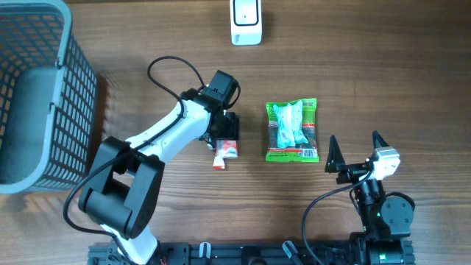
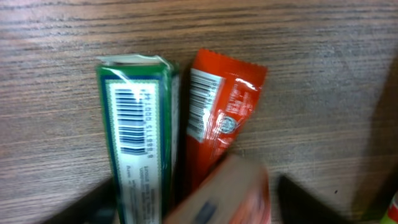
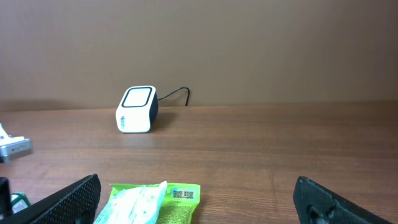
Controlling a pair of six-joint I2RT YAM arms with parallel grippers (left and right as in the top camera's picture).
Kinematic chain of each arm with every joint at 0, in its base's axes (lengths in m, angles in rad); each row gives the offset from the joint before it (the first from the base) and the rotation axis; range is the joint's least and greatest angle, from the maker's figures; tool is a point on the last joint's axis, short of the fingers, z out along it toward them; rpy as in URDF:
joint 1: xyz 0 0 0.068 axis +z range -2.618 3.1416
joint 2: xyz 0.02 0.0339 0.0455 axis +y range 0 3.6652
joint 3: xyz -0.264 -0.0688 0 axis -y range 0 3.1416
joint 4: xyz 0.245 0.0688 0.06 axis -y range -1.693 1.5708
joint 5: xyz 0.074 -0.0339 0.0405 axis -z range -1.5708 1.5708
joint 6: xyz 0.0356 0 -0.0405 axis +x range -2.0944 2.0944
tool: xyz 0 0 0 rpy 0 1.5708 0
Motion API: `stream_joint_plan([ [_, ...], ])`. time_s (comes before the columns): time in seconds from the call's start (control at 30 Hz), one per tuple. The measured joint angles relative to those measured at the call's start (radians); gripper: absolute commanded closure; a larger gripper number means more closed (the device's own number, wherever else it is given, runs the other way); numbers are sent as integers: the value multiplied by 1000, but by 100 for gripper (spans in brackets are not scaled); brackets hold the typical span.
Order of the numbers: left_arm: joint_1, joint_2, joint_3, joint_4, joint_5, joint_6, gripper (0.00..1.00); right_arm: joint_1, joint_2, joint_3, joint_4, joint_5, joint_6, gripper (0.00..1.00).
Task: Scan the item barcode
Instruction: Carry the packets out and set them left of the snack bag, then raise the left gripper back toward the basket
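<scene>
Two barcodes face up for reading, on box [image 2: 137, 124] and packet [image 2: 217, 118], beneath your left end effector [image 2: 196, 196], spread, gripping nothing; right end effector [image 3: 199, 202] gapes empty, facing scanner [image 3: 137, 109]

White-and-black left arm [image 1: 173, 129], looping black cable [image 1: 176, 70]; black pointed right tool [image 1: 355, 138]

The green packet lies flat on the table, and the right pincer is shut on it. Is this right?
Not quite. The green packet does lie flat on the table, but the right pincer is open and apart from it, holding nothing. The overhead view shows this.
</scene>
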State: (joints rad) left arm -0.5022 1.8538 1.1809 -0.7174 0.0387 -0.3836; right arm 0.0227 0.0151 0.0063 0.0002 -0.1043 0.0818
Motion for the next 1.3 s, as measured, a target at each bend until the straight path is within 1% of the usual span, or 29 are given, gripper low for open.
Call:
stream_joint_plan([
  [0.1,5,0,7,-6,0,3,0,0,0,0,0,0,0,0],
  [0.27,60,-43,116,-120,-6,19,0,0,0,0,0,0,0,0],
  [0.43,165,-178,264,-208,-16,49,0,0,0,0,0,0,0,0],
  [0.57,265,-305,326,-252,-25,83,0,0,0,0,0,0,0,0],
  [0.77,437,-450,335,-260,-54,117,0,0,0,0,0,0,0,0],
  [0.97,578,-483,335,-264,-68,121,0,0,0,0,0,0,0,0],
  [1.1,614,-483,334,-278,-68,121,0,0,0,0,0,0,0,0],
  [1.3,616,-483,334,-279,-68,121,0,0,0,0,0,0,0,1],
])
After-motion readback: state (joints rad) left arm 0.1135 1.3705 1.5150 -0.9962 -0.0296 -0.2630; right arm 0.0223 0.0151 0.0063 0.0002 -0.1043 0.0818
